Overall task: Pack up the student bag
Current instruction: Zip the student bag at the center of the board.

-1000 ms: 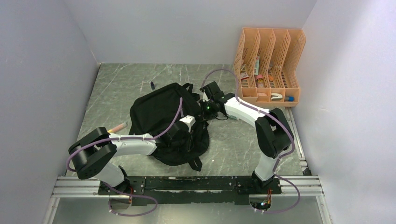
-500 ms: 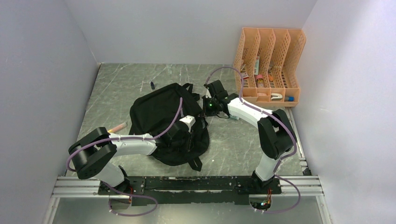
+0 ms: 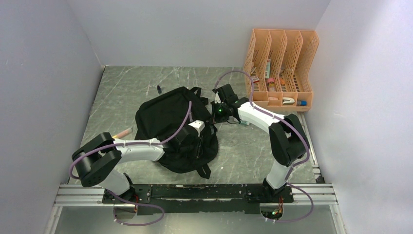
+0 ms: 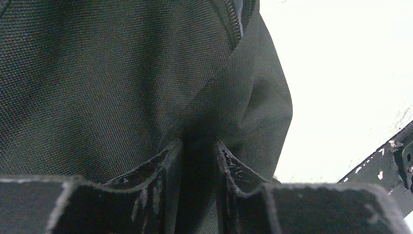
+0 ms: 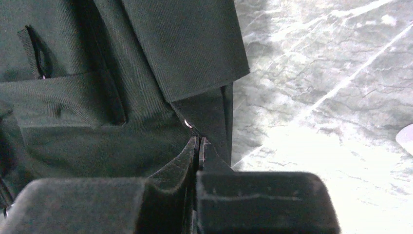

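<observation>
The student bag [image 3: 163, 117], a large soft black backpack, lies in the middle of the marble table. My left gripper [image 3: 200, 138] rests on its right side. In the left wrist view the left gripper [image 4: 198, 142] is partly open around a dark fold of the bag's fabric [image 4: 97, 73]. My right gripper [image 3: 215, 112] is at the bag's upper right edge. In the right wrist view the right gripper [image 5: 198, 139] is shut, its tips against a seam of the bag [image 5: 97, 141] beside a small metal glint [image 5: 187, 123]. Whether anything is pinched there I cannot tell.
An orange slotted file organiser [image 3: 281, 68] holding several small items stands at the back right against the wall. A pinkish pen-like object [image 3: 122, 132] lies left of the bag. A small dark object [image 3: 159, 88] lies behind it. Walls close in on three sides.
The right gripper has shifted slightly right and back along the bag's edge and closed fully. The left gripper has opened slightly and barely moved.
</observation>
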`<control>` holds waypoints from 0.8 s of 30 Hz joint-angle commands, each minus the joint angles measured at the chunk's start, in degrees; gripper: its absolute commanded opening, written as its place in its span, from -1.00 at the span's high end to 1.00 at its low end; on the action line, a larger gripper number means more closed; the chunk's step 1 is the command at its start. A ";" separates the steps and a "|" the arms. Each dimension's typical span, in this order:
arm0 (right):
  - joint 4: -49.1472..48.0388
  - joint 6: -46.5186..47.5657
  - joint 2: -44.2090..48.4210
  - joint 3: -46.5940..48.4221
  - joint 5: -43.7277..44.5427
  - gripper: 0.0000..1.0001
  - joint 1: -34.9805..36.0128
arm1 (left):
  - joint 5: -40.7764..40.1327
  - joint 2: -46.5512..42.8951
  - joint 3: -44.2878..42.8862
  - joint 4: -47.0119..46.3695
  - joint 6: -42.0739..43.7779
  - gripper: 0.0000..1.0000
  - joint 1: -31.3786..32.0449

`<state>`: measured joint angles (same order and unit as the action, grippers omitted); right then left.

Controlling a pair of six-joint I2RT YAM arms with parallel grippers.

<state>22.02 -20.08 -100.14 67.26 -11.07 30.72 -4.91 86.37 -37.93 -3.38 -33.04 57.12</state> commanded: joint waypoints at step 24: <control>-15.31 -8.89 5.59 -11.57 -6.35 1.00 -1.34 | -8.12 14.46 -37.80 22.05 9.03 -0.27 -12.58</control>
<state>10.33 -27.00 -96.73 56.62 -16.01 29.93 -9.69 96.23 -70.46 14.87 -29.15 44.77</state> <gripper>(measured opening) 0.010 0.636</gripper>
